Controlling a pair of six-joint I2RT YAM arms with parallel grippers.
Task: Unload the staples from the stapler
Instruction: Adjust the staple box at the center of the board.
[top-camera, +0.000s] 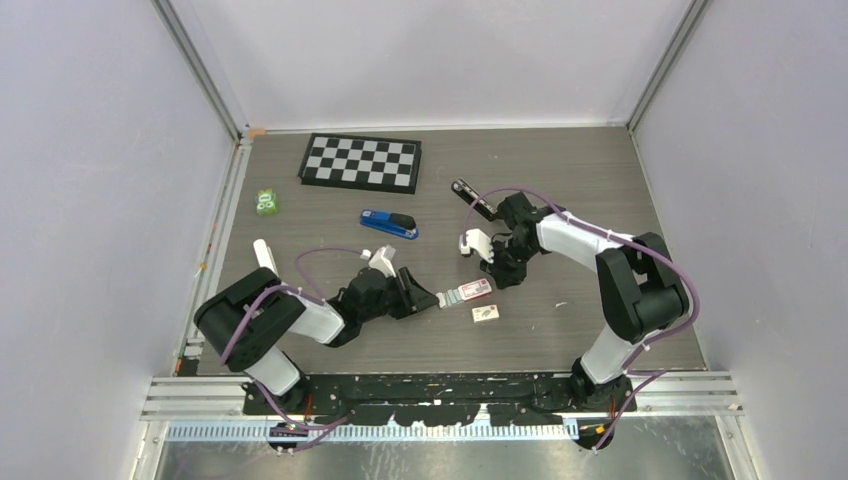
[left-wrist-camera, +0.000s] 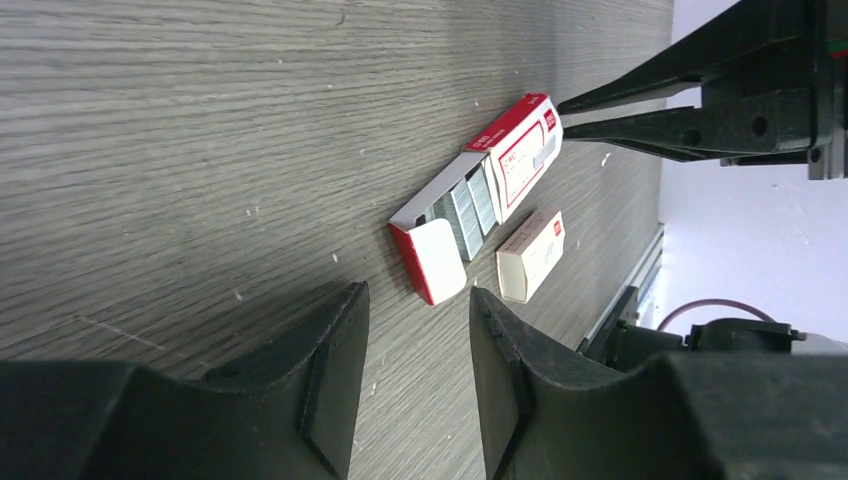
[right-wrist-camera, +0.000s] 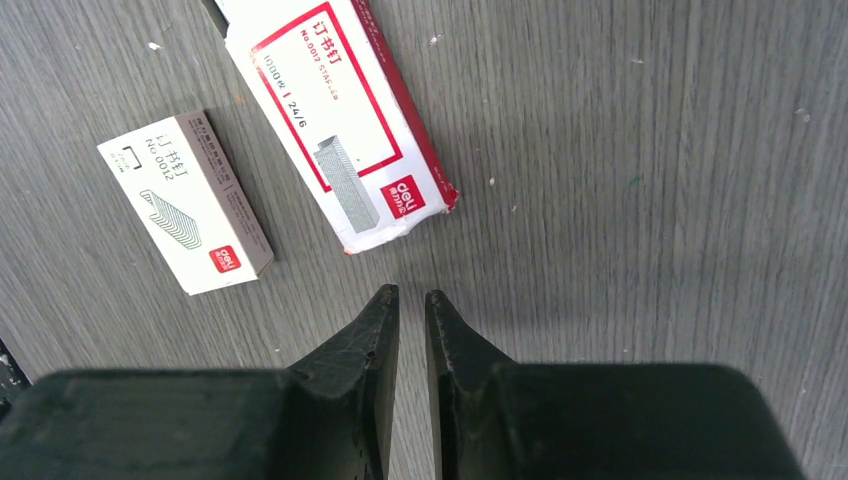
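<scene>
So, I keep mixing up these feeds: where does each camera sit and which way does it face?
Top external: above, behind the arms, facing down at the table; both arms, left tool, right tool show.
Left wrist: low, facing the opened red staple box; own fingers show.
Right wrist: facing down at that box and a small white box; own fingers show.
Shared: both wrist views show both boxes.

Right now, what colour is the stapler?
The stapler is blue with some black. It shows best in the top view.
</scene>
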